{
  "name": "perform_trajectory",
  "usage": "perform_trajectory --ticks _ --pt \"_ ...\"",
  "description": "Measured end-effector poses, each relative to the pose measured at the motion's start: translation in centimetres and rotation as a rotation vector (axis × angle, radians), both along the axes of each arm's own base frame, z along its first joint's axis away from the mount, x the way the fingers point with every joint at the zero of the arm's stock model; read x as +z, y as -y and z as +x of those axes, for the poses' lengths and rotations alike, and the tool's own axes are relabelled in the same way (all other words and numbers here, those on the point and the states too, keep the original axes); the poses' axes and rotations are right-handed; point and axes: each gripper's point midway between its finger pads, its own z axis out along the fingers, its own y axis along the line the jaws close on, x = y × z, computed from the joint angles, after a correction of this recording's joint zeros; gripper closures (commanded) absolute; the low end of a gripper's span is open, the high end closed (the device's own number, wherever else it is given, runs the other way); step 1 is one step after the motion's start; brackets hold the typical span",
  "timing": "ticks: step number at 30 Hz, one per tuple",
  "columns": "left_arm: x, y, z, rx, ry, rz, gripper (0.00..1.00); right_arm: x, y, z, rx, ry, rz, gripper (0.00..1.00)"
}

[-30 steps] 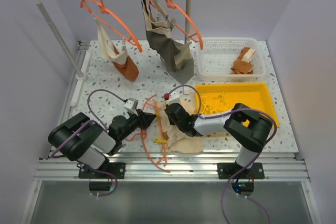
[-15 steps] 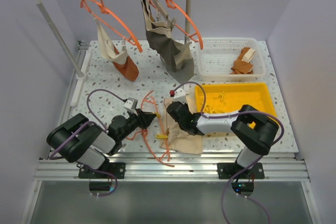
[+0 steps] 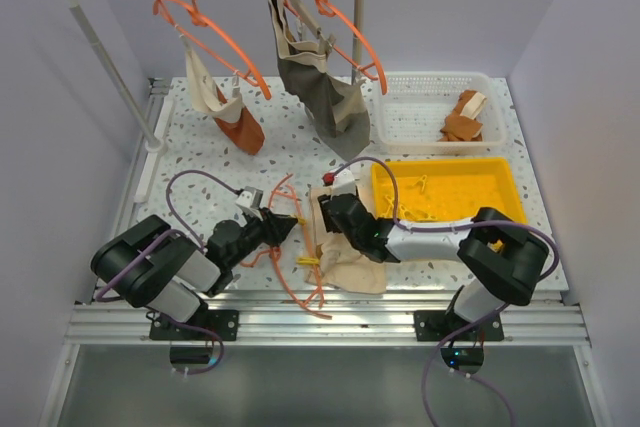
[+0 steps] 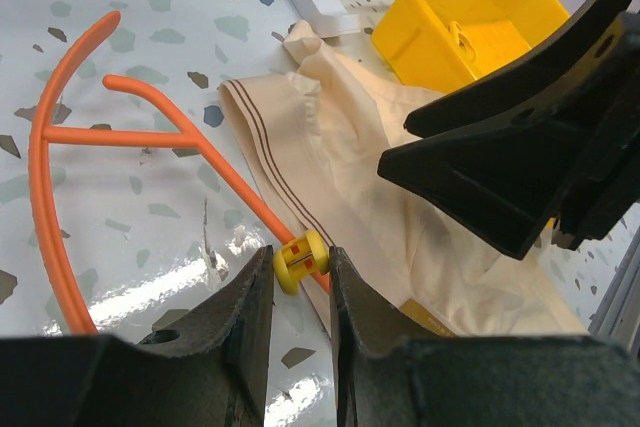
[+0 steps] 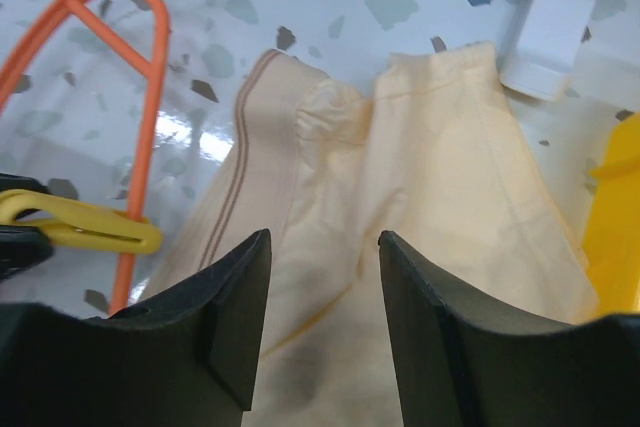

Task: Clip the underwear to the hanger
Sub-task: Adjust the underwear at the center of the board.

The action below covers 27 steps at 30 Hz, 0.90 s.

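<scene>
Your left gripper [image 4: 301, 287] is pinched nearly shut on a yellow clip [image 4: 302, 259]. The clip sits on a bar of the orange hanger [image 4: 120, 136], right at the striped edge of the cream underwear [image 4: 340, 167]. Hanger and underwear lie on the speckled table [image 3: 200, 147], just left of the yellow bin [image 3: 450, 187]. Your right gripper [image 5: 323, 247] hangs over the underwear, its fingers apart and holding nothing.

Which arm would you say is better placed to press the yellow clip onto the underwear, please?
Left, probably. The left gripper has its fingers framing the yellow clip on the hanger, right at the underwear edge. The right gripper hovers open over the cloth's middle, the clip off to its side.
</scene>
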Motion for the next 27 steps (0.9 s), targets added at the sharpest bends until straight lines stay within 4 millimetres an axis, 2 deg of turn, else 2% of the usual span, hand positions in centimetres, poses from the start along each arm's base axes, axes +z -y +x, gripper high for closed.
perform_trajectory --ticks 3,7,15,19,27 --pt "-0.2 0.0 0.0 0.000 -0.005 0.004 1.00 0.9 -1.4 0.0 0.057 0.011 0.052 0.49" --pt "-0.2 0.0 0.0 0.000 -0.006 0.004 1.00 1.1 -2.6 0.0 0.108 0.010 0.089 0.50" --pt "-0.2 0.0 0.0 -0.002 -0.006 0.004 1.00 -3.5 -2.9 -0.2 0.147 -0.078 0.049 0.51" --pt "-0.2 0.0 -0.1 -0.003 -0.006 0.004 1.00 -3.8 -3.4 -0.1 0.155 -0.091 0.064 0.55" --pt "-0.2 0.0 -0.1 -0.003 -0.006 0.004 1.00 -4.0 -4.4 0.7 0.143 -0.096 0.104 0.91"
